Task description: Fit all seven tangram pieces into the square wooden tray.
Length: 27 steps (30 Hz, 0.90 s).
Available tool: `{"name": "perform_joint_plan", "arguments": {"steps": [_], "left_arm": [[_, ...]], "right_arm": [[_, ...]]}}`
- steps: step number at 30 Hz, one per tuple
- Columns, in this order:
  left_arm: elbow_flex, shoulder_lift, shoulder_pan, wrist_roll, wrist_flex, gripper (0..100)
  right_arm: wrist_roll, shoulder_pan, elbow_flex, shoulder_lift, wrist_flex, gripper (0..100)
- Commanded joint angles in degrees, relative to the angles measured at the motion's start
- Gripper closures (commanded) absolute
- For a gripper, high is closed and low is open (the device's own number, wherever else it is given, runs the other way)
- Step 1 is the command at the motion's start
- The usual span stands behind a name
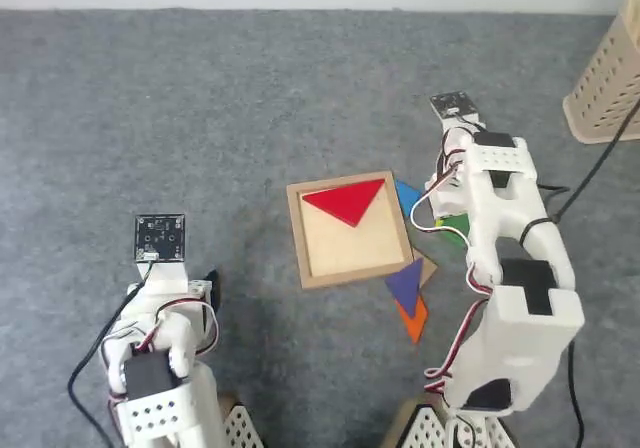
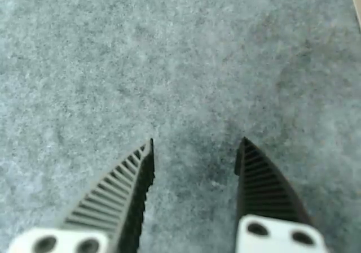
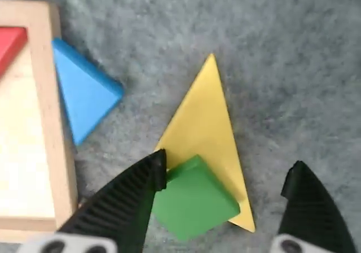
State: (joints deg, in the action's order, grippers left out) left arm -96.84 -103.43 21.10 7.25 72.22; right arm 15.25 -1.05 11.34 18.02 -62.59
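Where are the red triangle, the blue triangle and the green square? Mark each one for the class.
red triangle (image 1: 347,201): high view, middle of its top face, inside the tray.
blue triangle (image 3: 83,91): right wrist view, centre of its top face.
green square (image 3: 194,199): right wrist view, centre of its top face.

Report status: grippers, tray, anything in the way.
Left gripper open over carpet. Right gripper open above green square stacked on yellow triangle. Wooden tray holds red triangle only. Nothing blocking.
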Motion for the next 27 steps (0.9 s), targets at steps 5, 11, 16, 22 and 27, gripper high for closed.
{"name": "perform_joint_plan", "arguments": {"steps": [5,11,16,22,27], "left_arm": [[0.2,-0.9,0.3,-0.5,0.2,77],[0.2,-0.9,0.3,-0.5,0.2,77],[0.2,-0.9,0.3,-0.5,0.2,77],[0.2,-0.9,0.3,-0.5,0.2,77],[0.2,-0.9,0.3,-0.5,0.2,77]], "right_arm": [[6.8,-0.6,5.4,-7.2,0.8,67.0],[11.3,-4.1,7.6,-7.1,1.5,66.9],[12.6,-4.3,7.9,-7.2,1.0,66.7],[12.6,-4.4,7.6,-10.7,-0.1,66.7],[12.8,-8.2,12.9,-18.2,1.5,66.8]]}}
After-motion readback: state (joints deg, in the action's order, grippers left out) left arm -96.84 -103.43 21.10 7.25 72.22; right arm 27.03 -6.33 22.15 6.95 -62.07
